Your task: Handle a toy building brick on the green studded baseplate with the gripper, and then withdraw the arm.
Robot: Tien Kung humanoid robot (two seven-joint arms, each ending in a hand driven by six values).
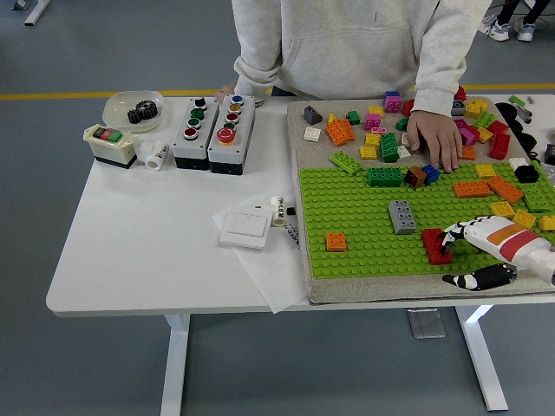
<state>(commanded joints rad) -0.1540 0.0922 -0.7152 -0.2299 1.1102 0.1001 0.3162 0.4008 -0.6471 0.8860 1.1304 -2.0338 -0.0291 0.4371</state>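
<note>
Right hand point(486, 247) fingertips touching red brick point(435, 245) near green baseplate point(364, 221) front edge, grip unclear

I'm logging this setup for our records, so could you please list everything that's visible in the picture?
Baseplate: one, green, on a beige mat at the table's right.
Red brick: one, on the baseplate's near right, at the right hand's fingertips.
Grey brick: one, mid baseplate.
Orange brick: one, small, near left of baseplate.
Loose bricks: many, mixed colours, along the mat's far side and right edge.
Button boxes: two, grey, far left-centre.
Switch box: one, cream, far left.
Dish: one, white, holding a black gear.
Wall switch: one, white, on a paper sheet.
Table: one, white.
Person's hand: one, resting on the loose bricks.
Right hand: one, black and white, touching the red brick.
</note>
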